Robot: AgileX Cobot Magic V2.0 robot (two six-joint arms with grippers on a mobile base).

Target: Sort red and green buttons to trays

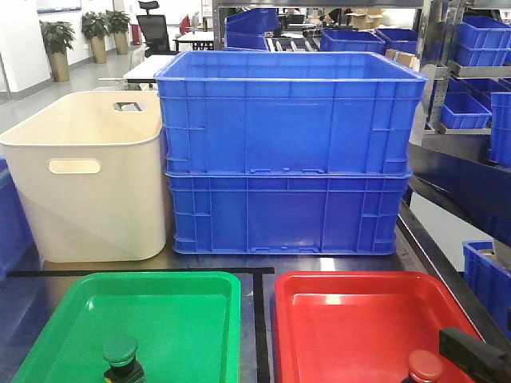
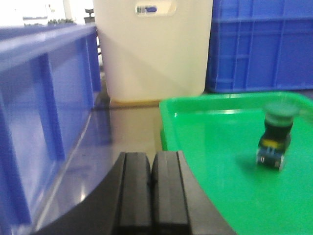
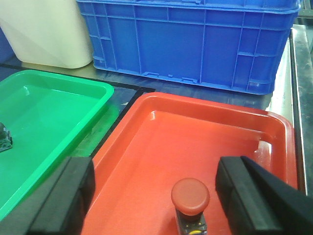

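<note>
Handle openings show on the cream tub; left fingers clenched, right fingers spread, empty.

left claw: black, rubber-padded left claw, both fingers pressed flat together, nothing between them; points level and forward, low over the counter
right claw: black, blocky-fingered right claw, fingers spread wide apart, nothing gripped; angled downward
front view: only one dark finger of the right claw shows, at the lower right edge; left arm out of frame
</note>
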